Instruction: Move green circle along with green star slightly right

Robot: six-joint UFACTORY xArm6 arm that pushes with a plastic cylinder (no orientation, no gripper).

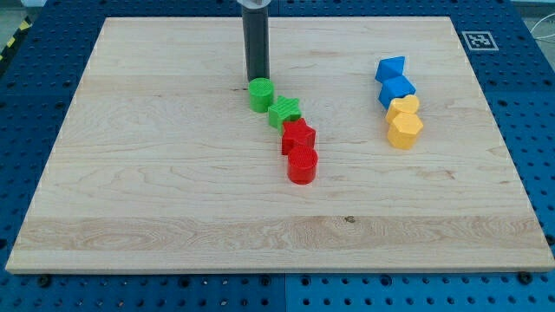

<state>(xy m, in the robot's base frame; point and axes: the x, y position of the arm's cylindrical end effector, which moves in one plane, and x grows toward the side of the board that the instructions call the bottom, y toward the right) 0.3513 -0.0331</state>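
The green plastic cylinder (the green circle) is taken as landmark. It is seen slightly left of the middle of the pale wooden desk, toward the view's top. My tip, the lower end of the straight dark rod, is found just above the green circle at its upper-left edge, touching it or nearly so; contact cannot be confirmed. No hand is fitted, so no open or closed state can be given.

The green plastic star is set against the green circle at its lower right. Further down and right along the same diagonal, a red plastic star is pressed against the green star, and a red plastic cylinder is placed just below that. The way to the right of the green star is partly taken up by the red star.

Well apart to the landmark's right, four blocks are lined up on the desk: two blue angular blocks, a yellow heart-like block, and a yellow hexagonal block.

The desk is laid on a blue perforated base. A black-and-white marker tag is noted at the desk's top-right corner.
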